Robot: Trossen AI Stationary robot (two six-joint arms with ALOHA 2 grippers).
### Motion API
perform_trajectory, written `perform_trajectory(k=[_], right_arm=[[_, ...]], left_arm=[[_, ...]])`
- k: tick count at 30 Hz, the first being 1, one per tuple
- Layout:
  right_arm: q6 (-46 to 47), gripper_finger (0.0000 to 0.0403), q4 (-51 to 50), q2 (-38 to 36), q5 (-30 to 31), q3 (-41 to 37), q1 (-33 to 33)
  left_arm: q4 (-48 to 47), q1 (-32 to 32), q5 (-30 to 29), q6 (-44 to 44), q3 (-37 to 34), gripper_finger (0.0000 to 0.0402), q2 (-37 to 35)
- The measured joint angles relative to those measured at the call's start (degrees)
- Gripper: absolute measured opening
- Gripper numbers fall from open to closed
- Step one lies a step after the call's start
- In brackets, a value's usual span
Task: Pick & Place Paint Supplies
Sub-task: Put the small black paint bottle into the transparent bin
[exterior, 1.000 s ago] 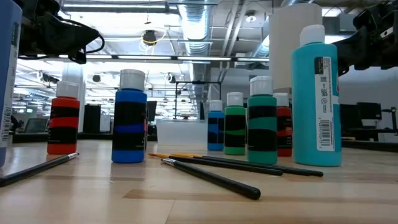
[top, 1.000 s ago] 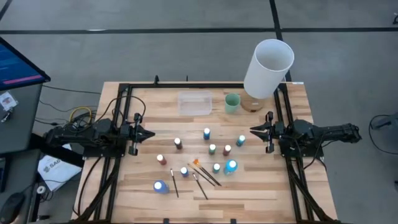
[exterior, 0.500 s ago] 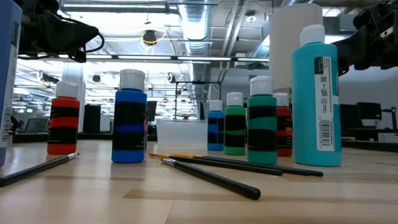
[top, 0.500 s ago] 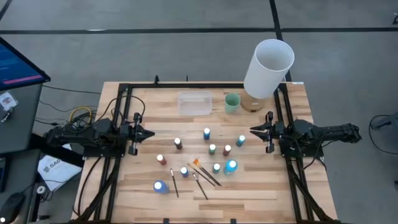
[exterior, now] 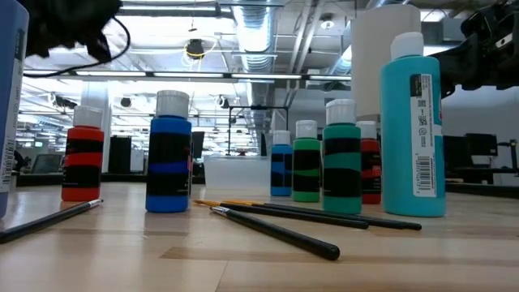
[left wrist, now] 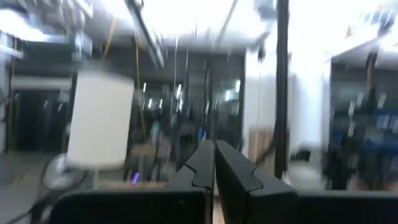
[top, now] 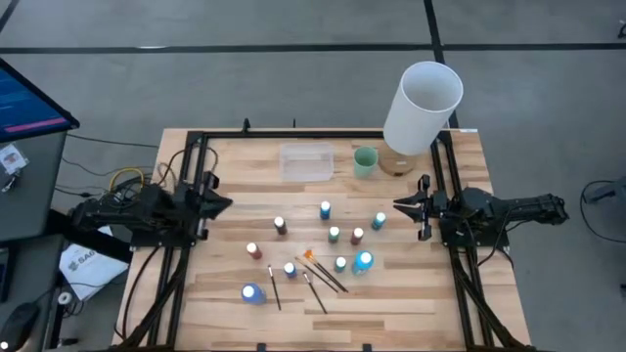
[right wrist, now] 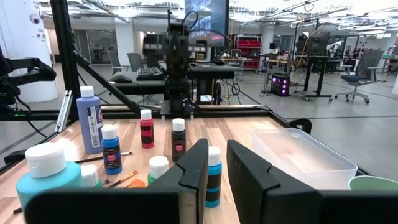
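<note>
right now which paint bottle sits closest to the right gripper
The small teal-blue bottle, the rightmost of the cluster, just ahead of the right gripper. The other bottles all stand farther left; the red one is next nearest.

Paint bottles [top: 334, 235] between two hands

A: What sat at the back of the counter [top: 235, 293] there?

B: A clear plastic tray [top: 306, 162], and just beside it a pale green cup [top: 365, 161].

A: And that tall white cylinder [top: 422, 107]?

B: It stood at the far right corner, open end tilted toward the camera. A small round wooden thing [top: 396, 164] showed at its base.

A: Off the counter?

B: A monitor [top: 29, 98] glowed on the left, cables [top: 127, 179] beside it, grey floor [top: 293, 78] all around.
</note>
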Motion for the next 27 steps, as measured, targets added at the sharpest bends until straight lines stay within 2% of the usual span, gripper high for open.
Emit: perform_trajectory(k=[7,11,14,22,27], right_arm=[[0.0,0.0054,0.0,0.0,0.0,0.0,0.0],[0.0,0.0054,0.0,0.0,0.0,0.0,0.0],[0.0,0.0054,0.0,0.0,0.1,0.0,0.0],[0.0,0.0054,0.0,0.0,0.1,0.0,0.0],[0.0,0.0054,0.0,0.0,0.1,0.0,0.0]], left_arm=[[15.2,0.0,0.0,-0.2,0.0,0.0002,2.2],[17.0,0.0,-0.2,-0.1,0.2,0.0002,4.6],[16.9,0.0,-2.3,-3.9,2.8,0.0002,8.6],[15.0,0.0,3.9,-2.8,14.6,0.0021,29.2],[3.7,0.0,3.0,4.4,21.5,0.0068,42.0]])
